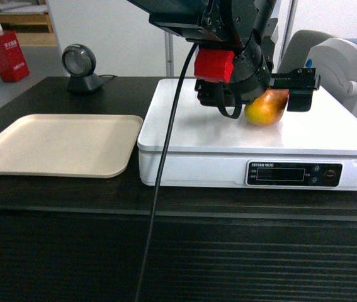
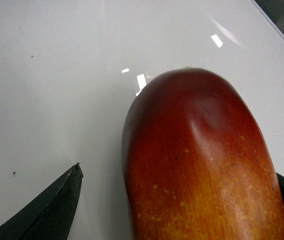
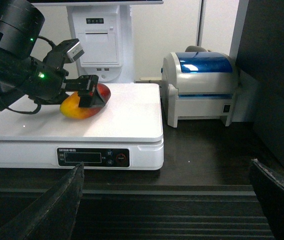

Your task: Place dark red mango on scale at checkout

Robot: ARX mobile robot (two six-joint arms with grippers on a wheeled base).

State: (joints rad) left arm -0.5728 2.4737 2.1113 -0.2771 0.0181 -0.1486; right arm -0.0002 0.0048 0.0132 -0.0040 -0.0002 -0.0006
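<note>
Resting on the white platform of the scale (image 1: 203, 135), toward its rear edge and right of centre, the dark red mango (image 1: 266, 108) lay on its side, red face up, yellow-orange below. Left gripper (image 1: 263, 100) sat low over the fruit. Its fingers (image 3: 87, 91) straddled the mango, one on each flank; in the left wrist view one dark fingertip (image 2: 51, 210) stood apart from the skin with bare platform between, the other only just visible at the frame's right edge. Jaws spread wider than the fruit, not clamping it. Whether the far finger touched the skin, could not tell.

Scale stood on the checkout (image 1: 52, 195), its display panel facing the front edge. Beige tray (image 1: 58, 143) lay just beside the scale's left edge. Right gripper (image 3: 167, 200) hung before the counter's front edge, its dark fingers (image 3: 46, 210) spread wide, holding nothing. Blue-topped printer (image 3: 202, 87) sat just beside the scale's right edge.
</note>
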